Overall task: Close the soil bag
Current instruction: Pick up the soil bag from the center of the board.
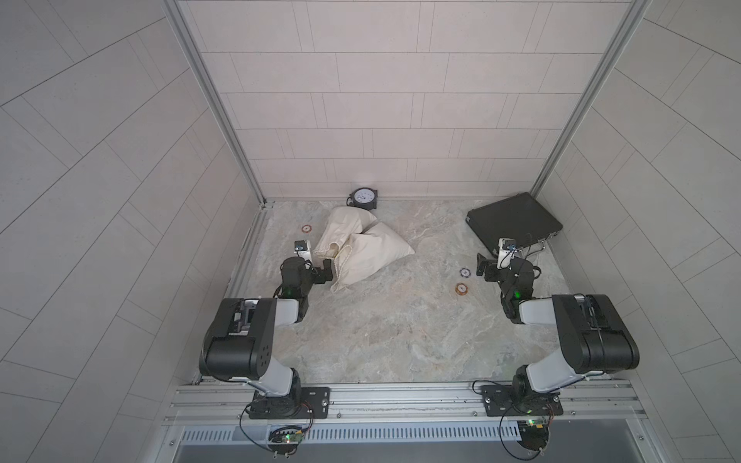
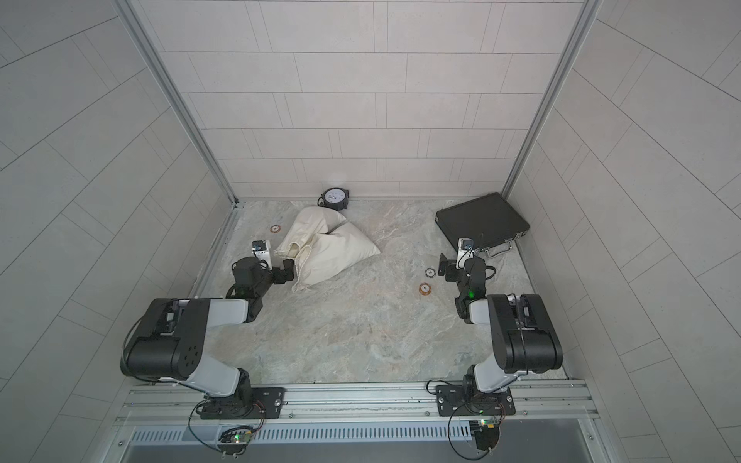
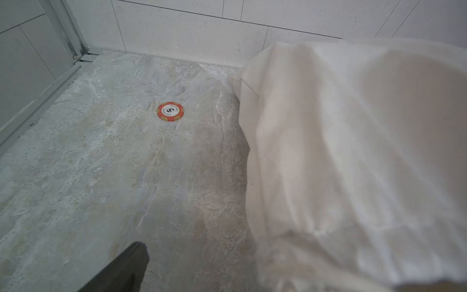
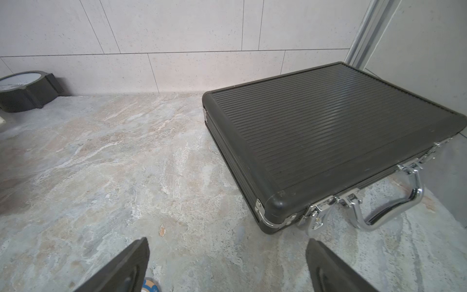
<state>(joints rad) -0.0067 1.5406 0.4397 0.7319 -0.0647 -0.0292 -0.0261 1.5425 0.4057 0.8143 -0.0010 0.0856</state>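
Pale tiled walls fill most of my view, around a marbled tabletop. Biggest item is a black ribbed case (image 1: 513,220), shut, lying flat in the back-R corner w/ its chrome handle toward the R arm. Next is the soil bag (image 1: 371,252): cream cloth, slumped back-L of centre in two lobes; can't tell if it's one sack or two. Its hemmed mouth faces the L arm and isn't cinched. L arm's fingers (image 3: 121,268) sit right at that mouth, spread wide. One shows bare and the other is hidden by cloth, so can't tell if fabric's btwn them. R arm's fingers (image 4: 121,265) gape wide, nothing btwn, low over bare tabletop near the case. Round clock (image 1: 364,197) sits at the back wall, just behind the bag. Smallest are three poker chips: red chip (image 3: 169,111) L of the bag, blue chip (image 1: 464,272) and orange chip (image 1: 462,288) near the R fingers.
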